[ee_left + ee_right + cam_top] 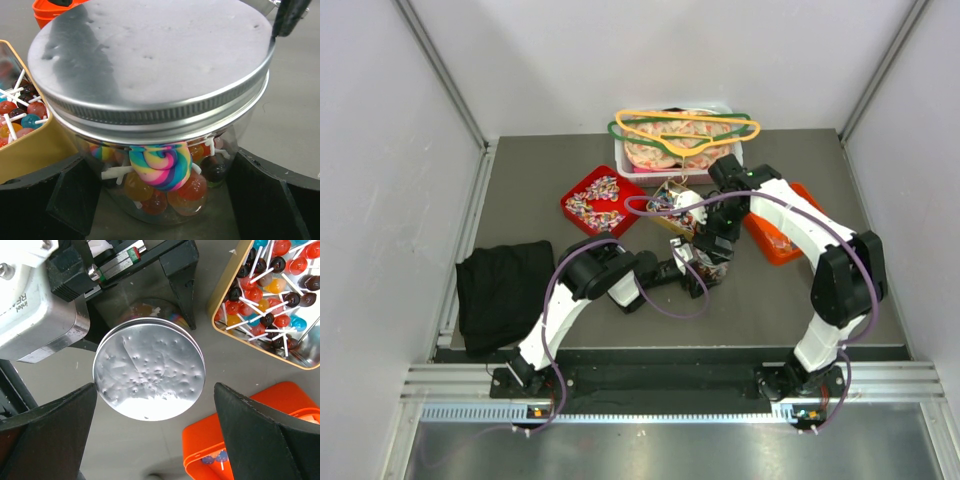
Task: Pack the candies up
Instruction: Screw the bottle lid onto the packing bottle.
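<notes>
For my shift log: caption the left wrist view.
Open left claw flanks a lidded jar of lollipops, yellow tin of more beside it.

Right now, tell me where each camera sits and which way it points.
Top external: high behind the bases, looking down on the table; left arm and right arm show whole.
Left wrist: low, facing the candy jar side-on between the left gripper's fingers.
Right wrist: above, looking straight down on the jar's lid; right gripper fingers frame it.
Shared: both wrist views show the jar, gold tin and orange box.
</notes>
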`<action>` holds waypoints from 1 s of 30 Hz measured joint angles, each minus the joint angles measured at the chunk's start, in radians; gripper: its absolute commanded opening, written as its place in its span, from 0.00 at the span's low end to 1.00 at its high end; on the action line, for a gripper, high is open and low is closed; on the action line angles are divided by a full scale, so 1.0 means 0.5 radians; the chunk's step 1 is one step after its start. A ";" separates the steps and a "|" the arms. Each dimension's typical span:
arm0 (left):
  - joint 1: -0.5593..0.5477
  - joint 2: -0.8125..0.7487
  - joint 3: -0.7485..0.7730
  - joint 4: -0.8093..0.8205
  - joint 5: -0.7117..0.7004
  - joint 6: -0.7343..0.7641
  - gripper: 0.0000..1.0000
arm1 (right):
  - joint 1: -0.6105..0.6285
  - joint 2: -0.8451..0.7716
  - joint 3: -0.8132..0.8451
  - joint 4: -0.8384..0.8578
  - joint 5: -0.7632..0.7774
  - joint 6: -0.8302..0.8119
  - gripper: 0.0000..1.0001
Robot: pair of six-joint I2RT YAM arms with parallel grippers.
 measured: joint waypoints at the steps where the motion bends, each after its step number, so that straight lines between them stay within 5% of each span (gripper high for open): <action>1: 0.000 -0.001 0.000 0.000 0.000 0.000 0.97 | 0.000 0.002 0.000 0.001 0.000 0.000 0.99; 22: -0.001 0.000 0.000 -0.001 0.000 0.000 0.97 | 0.043 0.021 -0.107 0.102 0.008 0.084 0.98; 30: -0.001 0.000 0.000 -0.001 0.003 -0.001 0.97 | 0.052 0.020 -0.109 0.134 0.026 0.186 0.64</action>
